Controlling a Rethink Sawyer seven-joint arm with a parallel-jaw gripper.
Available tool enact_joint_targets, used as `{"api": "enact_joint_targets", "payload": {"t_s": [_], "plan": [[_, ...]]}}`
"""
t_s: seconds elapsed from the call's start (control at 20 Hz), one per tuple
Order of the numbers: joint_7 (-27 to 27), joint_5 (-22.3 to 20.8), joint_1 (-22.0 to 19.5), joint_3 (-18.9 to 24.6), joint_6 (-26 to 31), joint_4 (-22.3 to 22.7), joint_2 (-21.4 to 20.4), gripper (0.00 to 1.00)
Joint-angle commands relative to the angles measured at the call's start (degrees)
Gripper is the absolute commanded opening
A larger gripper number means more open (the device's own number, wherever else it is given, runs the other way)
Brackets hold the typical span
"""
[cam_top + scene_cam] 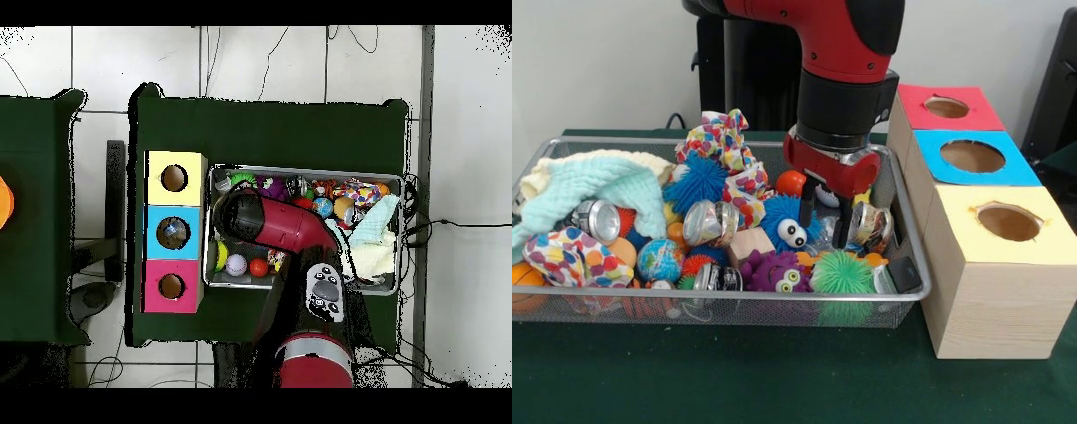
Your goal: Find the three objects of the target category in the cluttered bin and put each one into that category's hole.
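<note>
My gripper (pixel 824 233) hangs low over the right end of the wire bin (pixel 724 305), open, its two black fingers (pixel 807 210) down among the toys. A blue spiky ball with eyes (pixel 787 225) lies just left of it and a shiny clear jar (pixel 869 225) just right. What lies between the fingers is hard to make out. Below them are a green spiky ball (pixel 843 274) and a purple spiky toy with eyes (pixel 777 272). In the overhead view the red arm (pixel 275 222) covers the gripper and the bin's left end.
Three wooden boxes stand beside the bin, each with a round hole: yellow (pixel 1008 221), blue (pixel 972 156), red (pixel 946 107). The bin also holds a mint cloth (pixel 600 185), spotted fabric (pixel 724 146), a globe ball (pixel 659 259), a wooden block (pixel 749 243) and another jar (pixel 711 223).
</note>
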Motion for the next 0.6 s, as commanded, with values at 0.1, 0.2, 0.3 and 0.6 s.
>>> {"api": "enact_joint_targets", "payload": {"t_s": [0.1,0.2,0.3,0.6], "plan": [[9.55,2.01,-0.87,2.32,-3.09,4.91,-0.21,1.00],[9.44,1.92,-1.07,2.49,-3.50,5.09,-0.11,1.00],[9.49,1.84,-1.25,2.75,-4.43,5.30,0.34,1.00],[10.21,2.23,-1.95,4.56,-7.47,7.20,1.72,1.00]]}}
